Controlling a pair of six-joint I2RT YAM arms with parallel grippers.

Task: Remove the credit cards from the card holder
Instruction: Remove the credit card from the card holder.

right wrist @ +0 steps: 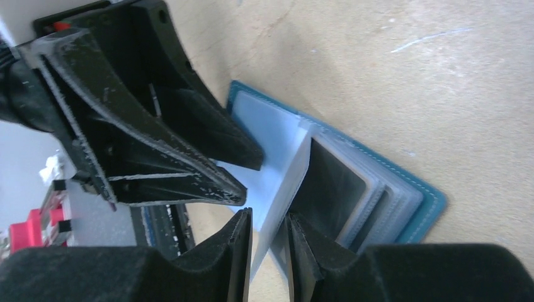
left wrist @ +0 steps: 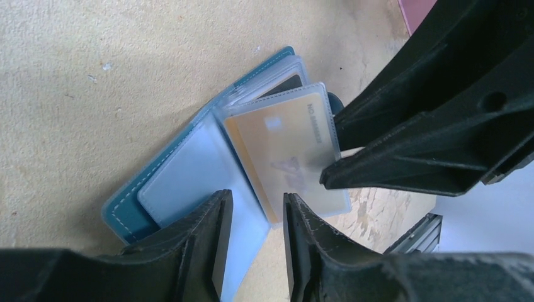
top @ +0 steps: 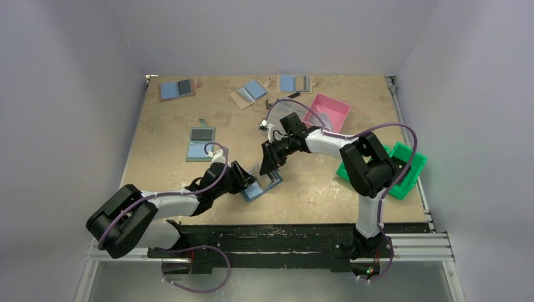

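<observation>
Right gripper [right wrist: 267, 220] is part open around a sleeve [right wrist: 283, 182] of the card holder [left wrist: 126, 201]. My left gripper [left wrist: 256, 201] straddles the other leaf [left wrist: 182, 176], narrow; grip, I can't tell

Even soft overhead light, faint shadows on the desk [top: 189, 201], top view sharp, wrist views close, near tool fingers [left wrist: 208, 251] blurred, no glare

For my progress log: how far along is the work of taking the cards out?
Done: the card holder lies open. In hand: the right gripper is part open around the clear sleeve holding a gold card; the left gripper is at the other half. Left: that card is not out yet, and none lies outside.
</observation>
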